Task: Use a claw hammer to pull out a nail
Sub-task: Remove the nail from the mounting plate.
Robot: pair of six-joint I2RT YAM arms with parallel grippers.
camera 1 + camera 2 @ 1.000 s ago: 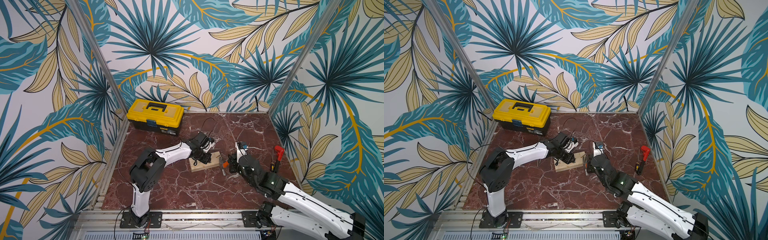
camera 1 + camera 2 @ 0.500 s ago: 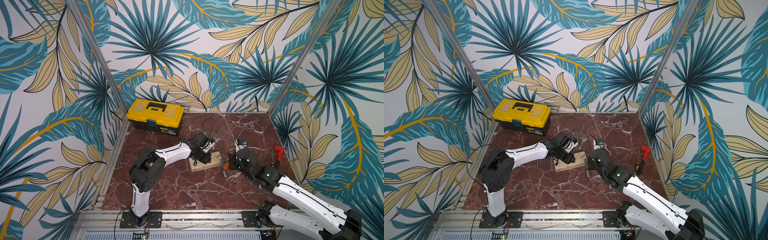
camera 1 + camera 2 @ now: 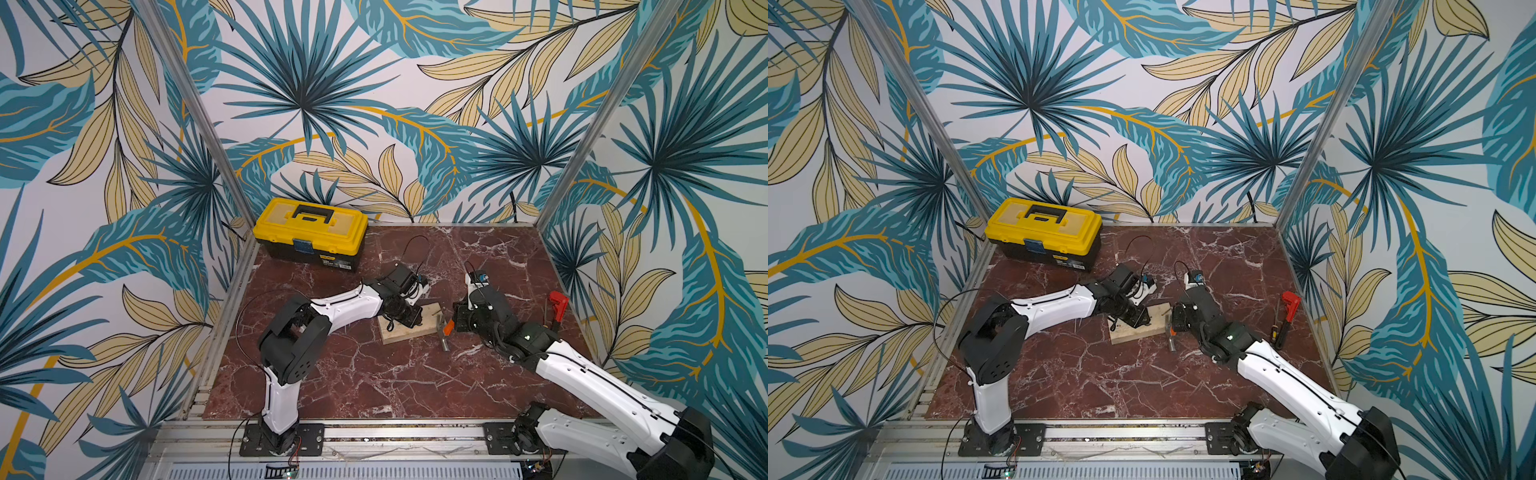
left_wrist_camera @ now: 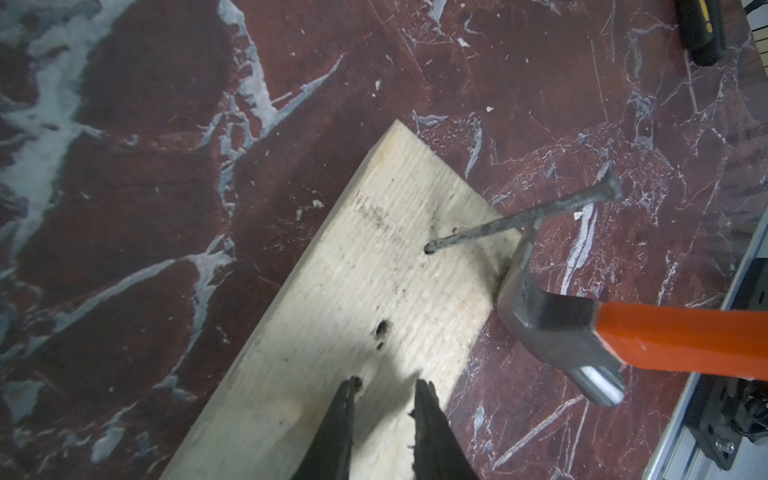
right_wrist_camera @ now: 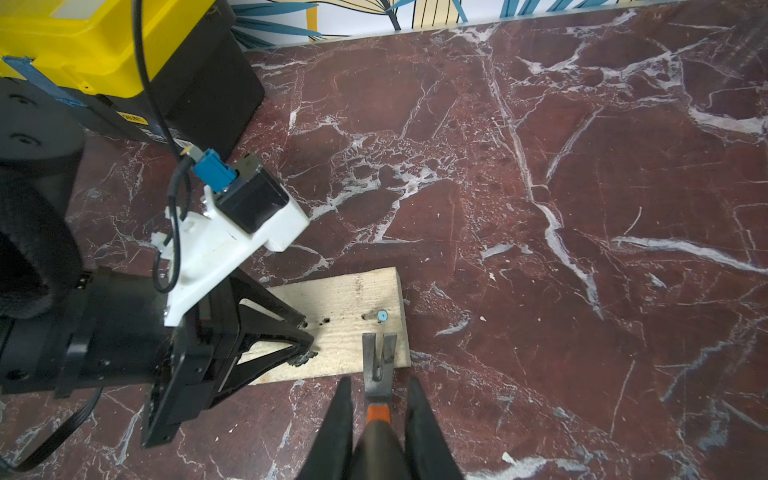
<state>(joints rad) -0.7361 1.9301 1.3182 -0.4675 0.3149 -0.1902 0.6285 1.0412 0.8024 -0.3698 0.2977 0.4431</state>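
Note:
A pale wooden board [image 3: 405, 330] [image 4: 332, 311] lies mid-table with a grey nail [image 4: 519, 220] [image 5: 381, 316] leaning out of its right end. My left gripper [image 3: 409, 322] [image 4: 386, 384] rests tip-down on the board, its fingers slightly apart with nothing between them. Beside the board's right end, my right gripper [image 3: 457, 324] [image 5: 376, 384] is shut on the claw hammer [image 3: 444, 332] [image 4: 552, 328] by its shaft. The silver head hangs low by the board's edge. Its forked claw [image 5: 378, 353] points at the nail, and its tip is still just short of it.
A yellow and black toolbox [image 3: 309, 230] stands at the back left. A red-headed tool [image 3: 557, 305] and a thin screwdriver [image 3: 1277, 328] lie near the right wall. Patterned walls close in three sides of the marble table [image 3: 374, 382].
My right gripper has shifted a little left toward the board with the hammer, and its forearm has swung. The left arm and board have stayed put.

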